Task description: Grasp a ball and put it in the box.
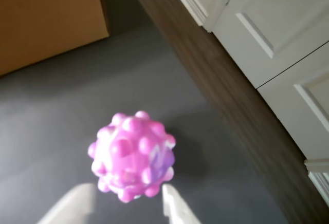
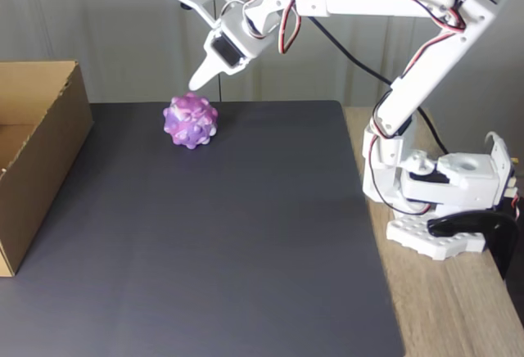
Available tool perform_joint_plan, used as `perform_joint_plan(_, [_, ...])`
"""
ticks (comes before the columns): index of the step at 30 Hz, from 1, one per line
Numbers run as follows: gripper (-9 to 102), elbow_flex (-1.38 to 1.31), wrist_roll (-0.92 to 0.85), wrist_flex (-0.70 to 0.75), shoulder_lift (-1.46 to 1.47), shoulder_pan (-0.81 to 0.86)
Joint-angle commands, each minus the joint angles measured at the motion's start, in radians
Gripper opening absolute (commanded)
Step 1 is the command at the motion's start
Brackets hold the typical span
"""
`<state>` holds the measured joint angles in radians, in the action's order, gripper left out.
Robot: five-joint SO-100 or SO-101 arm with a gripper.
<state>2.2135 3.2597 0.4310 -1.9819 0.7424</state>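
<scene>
The knobbly pink, purple and white ball (image 2: 190, 122) rests on the dark grey mat (image 2: 246, 234), well apart from the brown cardboard box (image 2: 41, 160), under the white gripper's (image 1: 123, 203) slightly spread, empty fingers; it looks light and squashy, best pinched across its middle.

Claw (image 2: 195, 38) w/ jaws slightly apart, up above the ball (image 2: 191, 122); air all round it free. Ball sits just under the lower tip, nothing beside it. In fixed view, left of claw: bare table (image 2: 205, 242) up to box (image 2: 42, 156), whose near wall stands in the way; top open. Wrist view: wall panels (image 1: 267, 23) ahead-right.
</scene>
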Motion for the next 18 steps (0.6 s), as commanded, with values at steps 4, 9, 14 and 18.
perform_joint_plan(4, [37,-0.058,0.003,-0.038,0.041,-0.020])
perform_joint_plan(9, [38,-0.087,0.002,-0.066,0.114,-0.029])
perform_joint_plan(14, [37,-0.152,0.002,-0.103,0.233,-0.026])
perform_joint_plan(18, [37,-0.204,0.009,-0.117,0.318,-0.009])
